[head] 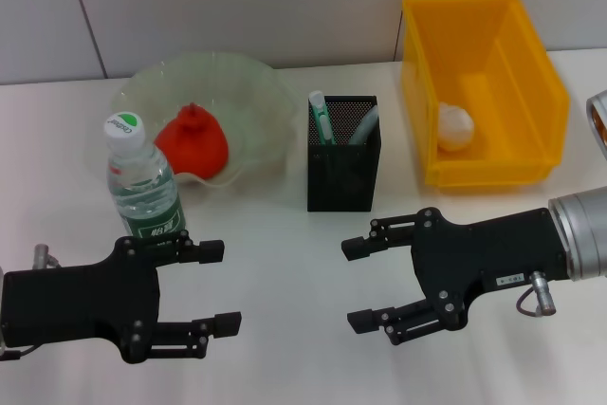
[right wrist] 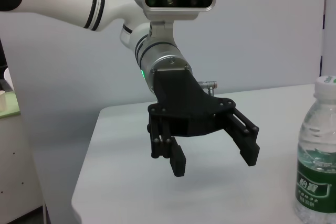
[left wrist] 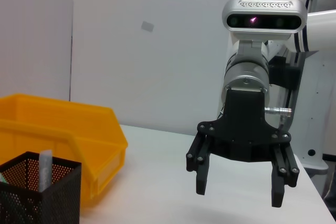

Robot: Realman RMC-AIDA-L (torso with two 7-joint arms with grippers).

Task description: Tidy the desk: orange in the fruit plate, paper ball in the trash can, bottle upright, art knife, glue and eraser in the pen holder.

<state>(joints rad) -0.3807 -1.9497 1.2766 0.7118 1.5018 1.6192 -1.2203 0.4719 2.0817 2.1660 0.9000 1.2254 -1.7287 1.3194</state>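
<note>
- Two grippers hover low over the near desk (head: 285,263), facing each other: left gripper (head: 211,286) and right gripper (head: 358,284), both with jaws spread and holding nothing; I read this as a parked pose, since nothing loose lies between them
- Orange (head: 193,142) sits inside the fruit plate (head: 261,92), near its front rim
- Bottle (head: 142,182) stands upright, cap up, just in front of the plate and close beside the left gripper
- Pen holder (head: 343,166) stands mid-desk; the art knife (head: 321,119) and the glue (head: 364,126) lean out of it. I cannot see the eraser; it may lie below the mesh rim
- Paper ball (head: 454,126) rests on the floor of the trash can (head: 541,73)
- Judged from this layout, I take the tidy-up as essentially complete
</note>
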